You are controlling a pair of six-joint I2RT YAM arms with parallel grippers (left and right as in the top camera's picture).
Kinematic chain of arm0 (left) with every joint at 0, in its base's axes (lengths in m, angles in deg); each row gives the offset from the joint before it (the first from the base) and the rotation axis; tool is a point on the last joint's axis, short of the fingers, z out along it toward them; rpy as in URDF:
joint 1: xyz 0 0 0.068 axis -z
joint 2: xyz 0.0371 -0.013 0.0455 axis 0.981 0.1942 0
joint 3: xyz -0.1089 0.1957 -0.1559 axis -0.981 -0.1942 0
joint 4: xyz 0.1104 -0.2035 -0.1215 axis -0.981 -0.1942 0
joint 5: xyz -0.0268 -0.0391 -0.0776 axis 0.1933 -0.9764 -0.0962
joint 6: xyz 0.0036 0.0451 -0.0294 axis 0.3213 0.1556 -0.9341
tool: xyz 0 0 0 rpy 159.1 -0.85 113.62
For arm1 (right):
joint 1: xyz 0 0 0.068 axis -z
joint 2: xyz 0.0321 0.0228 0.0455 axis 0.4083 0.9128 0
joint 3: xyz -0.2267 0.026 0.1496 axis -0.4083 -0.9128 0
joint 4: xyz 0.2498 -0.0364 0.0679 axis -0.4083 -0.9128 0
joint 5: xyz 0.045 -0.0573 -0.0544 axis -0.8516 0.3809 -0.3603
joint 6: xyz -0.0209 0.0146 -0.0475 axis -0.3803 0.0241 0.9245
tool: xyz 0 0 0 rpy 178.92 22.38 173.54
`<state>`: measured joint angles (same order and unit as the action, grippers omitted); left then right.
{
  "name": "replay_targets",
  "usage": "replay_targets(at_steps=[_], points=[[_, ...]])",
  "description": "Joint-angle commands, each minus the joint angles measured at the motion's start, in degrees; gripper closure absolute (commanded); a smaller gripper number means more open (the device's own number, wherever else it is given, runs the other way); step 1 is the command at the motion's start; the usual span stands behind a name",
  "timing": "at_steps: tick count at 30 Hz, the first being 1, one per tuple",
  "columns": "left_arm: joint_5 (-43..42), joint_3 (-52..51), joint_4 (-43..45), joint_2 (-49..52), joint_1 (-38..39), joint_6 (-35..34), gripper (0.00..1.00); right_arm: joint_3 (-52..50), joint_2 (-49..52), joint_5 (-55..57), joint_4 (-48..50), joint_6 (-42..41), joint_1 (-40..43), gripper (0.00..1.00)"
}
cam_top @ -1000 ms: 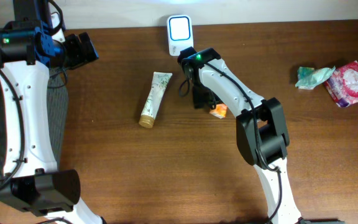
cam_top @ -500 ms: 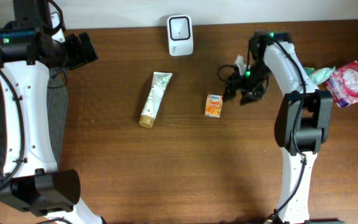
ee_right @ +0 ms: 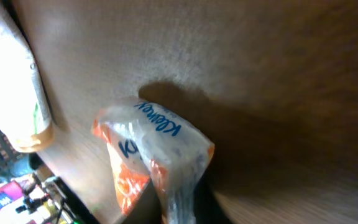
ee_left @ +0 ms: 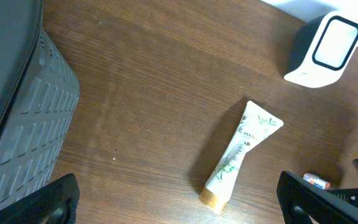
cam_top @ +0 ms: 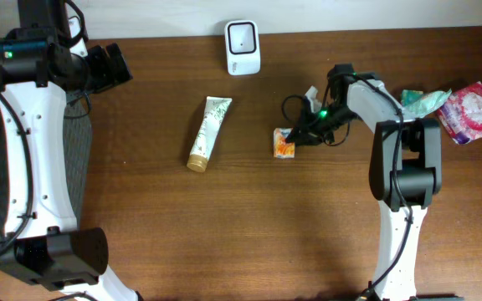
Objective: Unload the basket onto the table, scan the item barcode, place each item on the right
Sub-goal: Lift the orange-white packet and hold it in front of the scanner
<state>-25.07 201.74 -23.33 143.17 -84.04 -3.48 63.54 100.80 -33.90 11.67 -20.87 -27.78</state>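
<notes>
Orange-and-white tissue packet [cam_top: 284,143] lies mid-table, at five o'clock from the scanner [cam_top: 243,36] and three o'clock from the tube [cam_top: 207,134]. The right gripper [cam_top: 297,137] pinches the packet's crumpled wrapper edge, with the packet at its nine o'clock.

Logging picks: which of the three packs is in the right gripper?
The small orange pack mid-table, pinched by the right gripper; the pink pack and teal pack lie far right.

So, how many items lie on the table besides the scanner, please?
4: a tube left of centre, an orange packet at the right tool, a teal packet and pink packet at the right edge.
</notes>
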Motion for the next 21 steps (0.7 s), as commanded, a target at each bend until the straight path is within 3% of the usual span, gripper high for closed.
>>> replay_targets(at_steps=[1, 3, 6, 12, 21], points=[[0.2, 0.52, 0.11, -0.24, -0.2, 0.07, 0.01, -1.53, 0.55, 0.94, -0.96, -0.96, -1.49, 0.96], [0.2, 0.52, 0.11, -0.24, -0.2, 0.07, 0.01, 1.53, -0.79, -10.64, -2.34, 1.07, -1.03, 0.96], [0.2, 0.52, 0.11, -0.24, -0.2, 0.09, 0.01, 7.17, -4.35, -36.79, -3.23, 10.93, -0.42, 0.96], [0.2, 0.52, 0.11, -0.24, -0.2, 0.09, 0.01, 14.58, -5.05, -47.39, -0.17, 11.5, -0.44, 0.96], [0.2, 0.52, 0.11, -0.24, -0.2, 0.07, 0.01, 14.58, -5.05, -47.36, 3.65, 15.15, -3.15, 0.96]])
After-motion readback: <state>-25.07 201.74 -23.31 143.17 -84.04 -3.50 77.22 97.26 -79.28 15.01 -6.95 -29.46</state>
